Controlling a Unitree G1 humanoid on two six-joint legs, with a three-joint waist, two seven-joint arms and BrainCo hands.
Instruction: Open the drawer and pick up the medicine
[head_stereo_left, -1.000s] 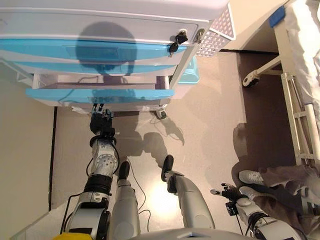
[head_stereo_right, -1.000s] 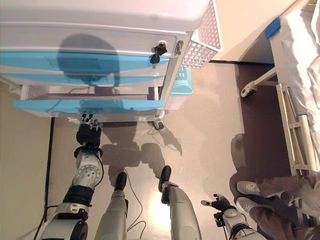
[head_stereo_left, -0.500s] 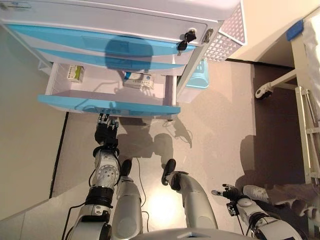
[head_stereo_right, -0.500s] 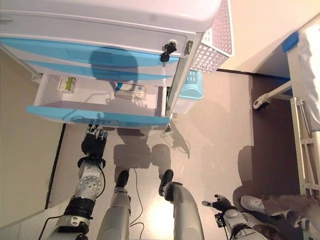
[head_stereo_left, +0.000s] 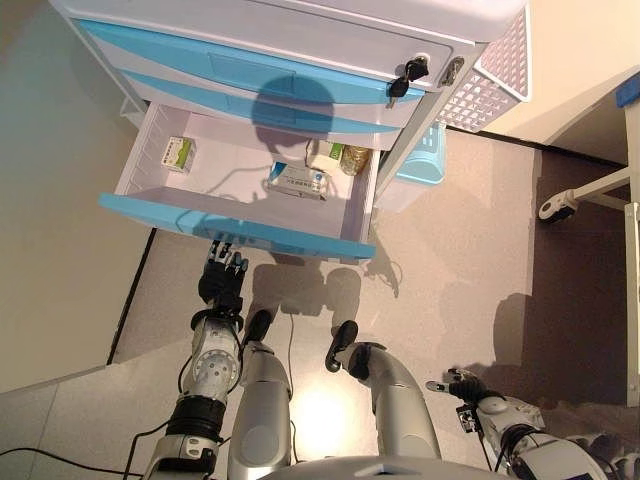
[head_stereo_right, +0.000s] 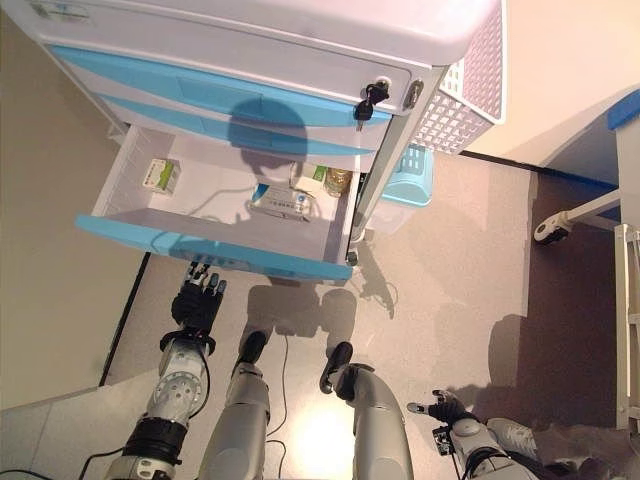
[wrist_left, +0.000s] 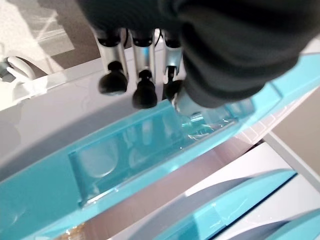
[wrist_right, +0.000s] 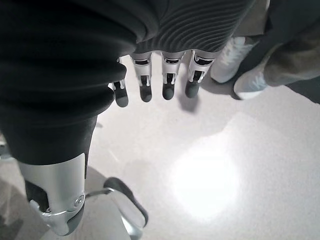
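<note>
Left eye view: medicine box (head_stereo_left: 297, 182) lies flat, long axis across the open drawer (head_stereo_left: 236, 231); my left robot hand (head_stereo_left: 222, 277) reaches fingers straight under its front, right robot hand (wrist_right: 155, 80) relaxed, low.

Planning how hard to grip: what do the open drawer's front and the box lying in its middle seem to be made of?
Drawer front: looks like glossy light-blue moulded plastic, with reflections and a recessed handle in the left wrist view. Box: probably printed white-and-blue cardboard, flat-sided with sharp edges, though too small to be sure.
</note>
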